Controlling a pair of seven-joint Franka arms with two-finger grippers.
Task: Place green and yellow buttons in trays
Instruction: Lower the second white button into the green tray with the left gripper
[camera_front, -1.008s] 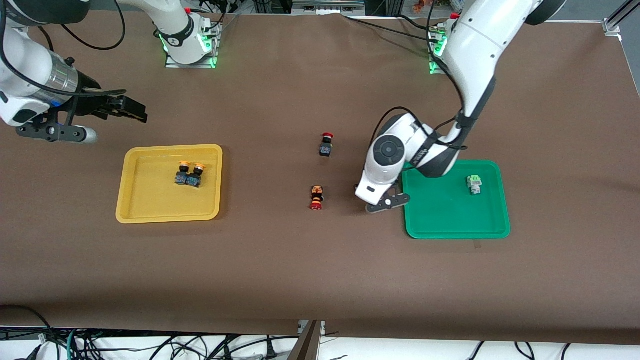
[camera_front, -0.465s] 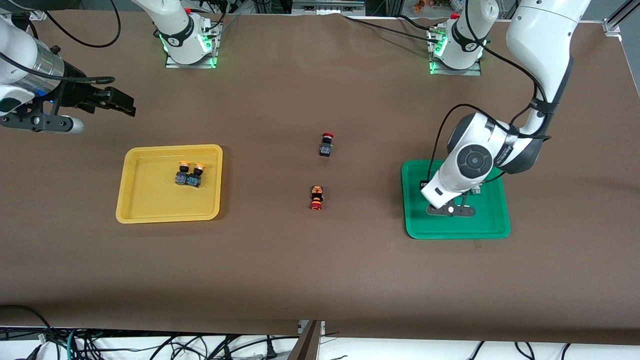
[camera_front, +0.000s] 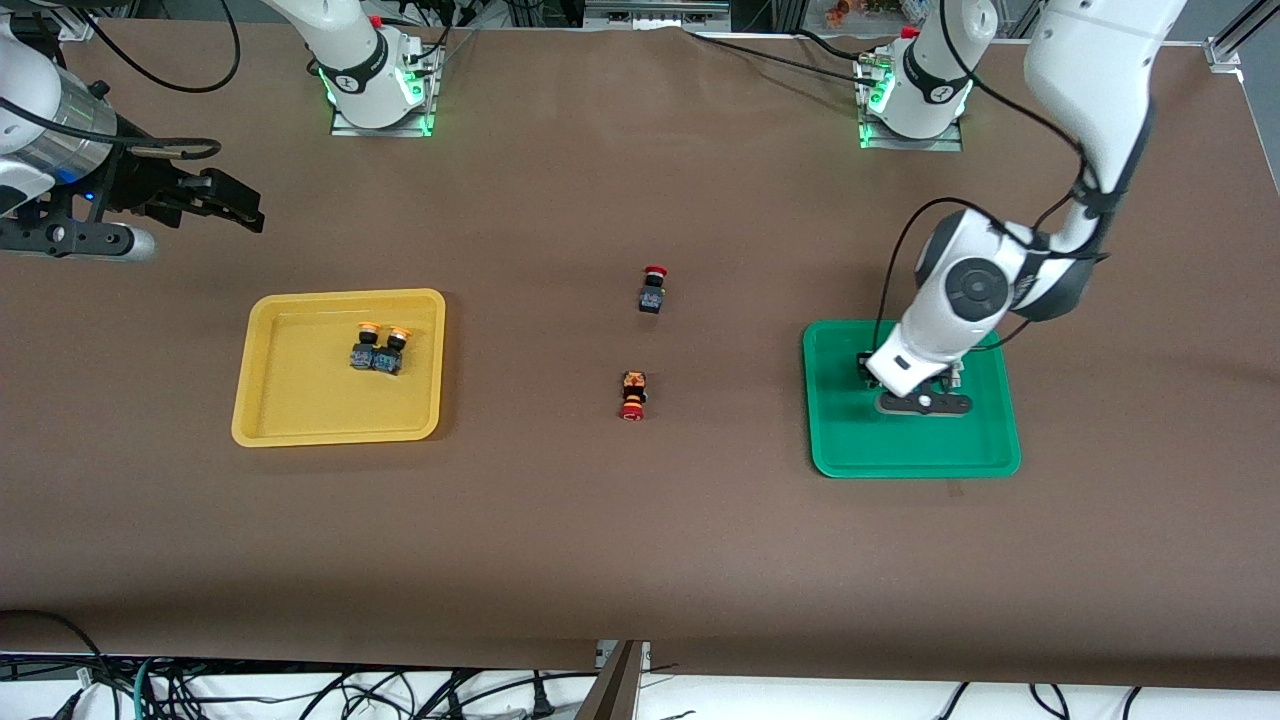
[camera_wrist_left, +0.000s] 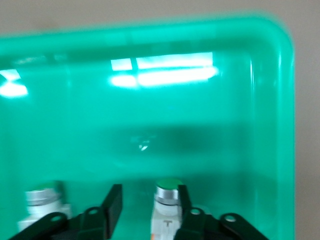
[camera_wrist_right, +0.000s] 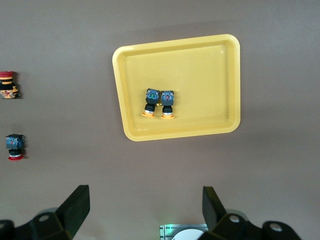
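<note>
I see the left claw (camera_wrist_left: 145, 212) low in the green tray (camera_wrist_left: 270, 125), spread; one green button (camera_wrist_left: 166, 200) touches a finger, bodies cropped. Right claw (camera_wrist_right: 145, 210) waits, spread.

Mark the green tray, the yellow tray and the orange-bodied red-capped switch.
green tray (camera_front: 850, 445), front view, bare floor near its corner.
yellow tray (camera_front: 300, 405), front view, bare floor.
orange-bodied switch (camera_front: 632, 393), front view, middle of its body.
</note>
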